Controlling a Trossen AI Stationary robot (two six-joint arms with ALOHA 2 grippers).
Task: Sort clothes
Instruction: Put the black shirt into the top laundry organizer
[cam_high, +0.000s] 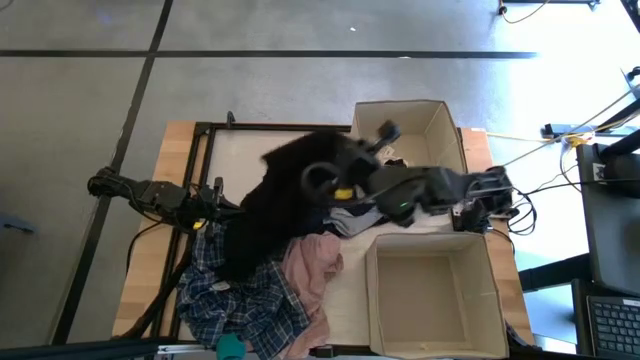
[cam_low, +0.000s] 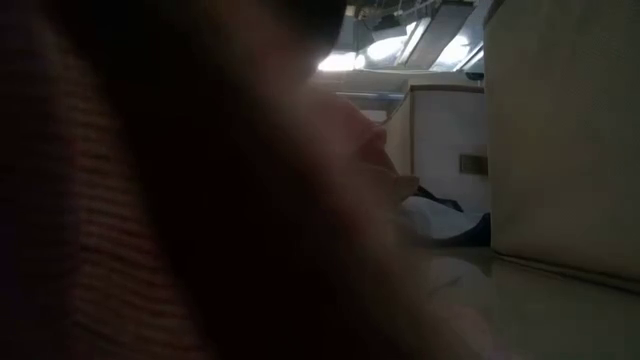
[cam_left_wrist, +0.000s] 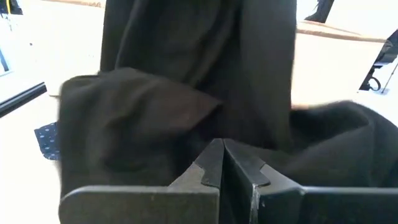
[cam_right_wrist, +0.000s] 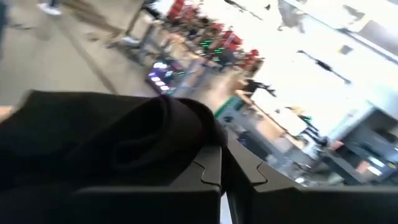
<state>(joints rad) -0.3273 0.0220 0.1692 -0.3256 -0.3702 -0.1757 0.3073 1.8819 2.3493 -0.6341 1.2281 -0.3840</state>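
Over the counter's middle, my right end effector pinches the black garment; my left end effector is shut and empty. At 5 o'clock one box lies bare; plaid and pink await at 7.

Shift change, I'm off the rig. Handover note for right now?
Left gripper: shut, holding nothing.
Right gripper: shut on the black garment, lifted over mid-table.
Still piled at the near left: plaid shirt, pink piece, teal piece.
Near box looks empty; far box interior partly hidden.
Left: place the black garment, then sort the pile.
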